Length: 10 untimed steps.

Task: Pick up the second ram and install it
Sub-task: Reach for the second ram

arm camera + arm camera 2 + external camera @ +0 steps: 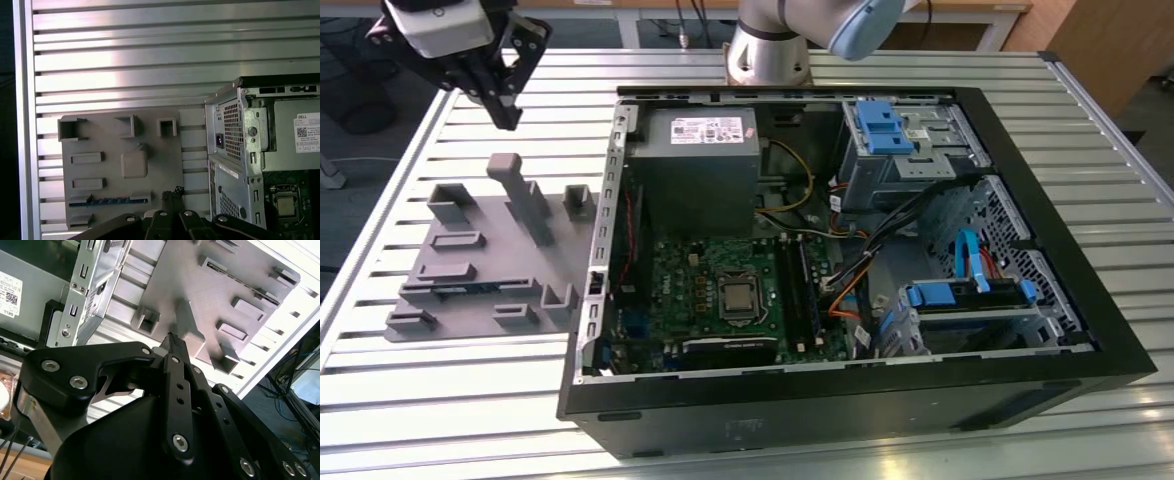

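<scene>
First wrist view, second ram [107,201] in tray [105,142]

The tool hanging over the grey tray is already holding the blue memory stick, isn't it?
No: the tool over the grey tray holds nothing. The first wrist view shows the blue memory stick lying on the grey tray.

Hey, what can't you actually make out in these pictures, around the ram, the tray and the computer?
- Second ram, first wrist view: it lies in the grey tray, and its chips are too small to count.
- Tray, second wrist view: the hand and its black body cover the near part.
- Memory slots, exterior view: too small to tell which are filled.
- Arm, exterior view: cut off by the top edge.
</scene>
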{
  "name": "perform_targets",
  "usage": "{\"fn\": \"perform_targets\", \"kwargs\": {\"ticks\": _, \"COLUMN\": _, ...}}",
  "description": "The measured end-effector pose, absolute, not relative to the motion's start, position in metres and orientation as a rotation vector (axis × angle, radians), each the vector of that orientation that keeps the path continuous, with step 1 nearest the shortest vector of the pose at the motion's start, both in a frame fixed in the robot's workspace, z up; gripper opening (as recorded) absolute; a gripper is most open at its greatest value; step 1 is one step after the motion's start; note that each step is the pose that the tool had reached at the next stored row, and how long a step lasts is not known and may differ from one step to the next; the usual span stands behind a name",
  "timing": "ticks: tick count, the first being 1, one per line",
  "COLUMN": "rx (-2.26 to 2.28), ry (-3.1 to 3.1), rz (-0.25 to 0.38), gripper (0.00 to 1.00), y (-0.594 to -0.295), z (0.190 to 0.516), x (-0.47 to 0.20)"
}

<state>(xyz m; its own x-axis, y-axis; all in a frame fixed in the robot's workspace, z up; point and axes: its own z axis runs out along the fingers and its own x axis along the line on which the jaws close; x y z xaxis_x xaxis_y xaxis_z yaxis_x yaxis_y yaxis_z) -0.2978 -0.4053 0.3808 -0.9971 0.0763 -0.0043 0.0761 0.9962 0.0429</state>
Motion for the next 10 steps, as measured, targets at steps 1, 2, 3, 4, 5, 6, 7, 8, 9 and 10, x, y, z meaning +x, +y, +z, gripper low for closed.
{"fn": "perform_targets", "kwargs": {"ticks": 1, "rx": 0.120, "ry": 3.133, "rz": 0.067, "gripper": 0.11, "y": -0.4060, "z": 0.3808, "x": -0.2987}}
{"fn": "perform_targets", "kwargs": {"ticks": 2, "rx": 0.119, "ry": 3.133, "rz": 0.067, "gripper": 0.11, "y": -0.4067, "z": 0.3808, "x": -0.2996}}
{"fn": "perform_targets", "kwargs": {"ticks": 3, "rx": 0.119, "ry": 3.133, "rz": 0.067, "gripper": 0.11, "y": -0.4075, "z": 0.3808, "x": -0.3004}}
{"fn": "perform_targets", "kwargs": {"ticks": 4, "rx": 0.119, "ry": 3.133, "rz": 0.067, "gripper": 0.11, "y": -0.4082, "z": 0.3808, "x": -0.3010}}
{"fn": "perform_targets", "kwargs": {"ticks": 5, "rx": 0.119, "ry": 3.133, "rz": 0.067, "gripper": 0.11, "y": -0.4089, "z": 0.3808, "x": -0.3019}}
{"fn": "perform_targets", "kwargs": {"ticks": 6, "rx": 0.120, "ry": 3.133, "rz": 0.067, "gripper": 0.11, "y": -0.4095, "z": 0.3808, "x": -0.3027}}
{"fn": "perform_targets", "kwargs": {"ticks": 7, "rx": 0.119, "ry": 3.133, "rz": 0.067, "gripper": 0.11, "y": -0.4100, "z": 0.3808, "x": -0.3039}}
{"fn": "perform_targets", "kwargs": {"ticks": 8, "rx": 0.119, "ry": 3.133, "rz": 0.067, "gripper": 0.11, "y": -0.4105, "z": 0.3808, "x": -0.3052}}
{"fn": "perform_targets", "kwargs": {"ticks": 9, "rx": 0.119, "ry": 3.133, "rz": 0.067, "gripper": 0.11, "y": -0.4109, "z": 0.3808, "x": -0.3067}}
{"fn": "perform_targets", "kwargs": {"ticks": 10, "rx": 0.119, "ry": 3.133, "rz": 0.067, "gripper": 0.11, "y": -0.4113, "z": 0.3807, "x": -0.3082}}
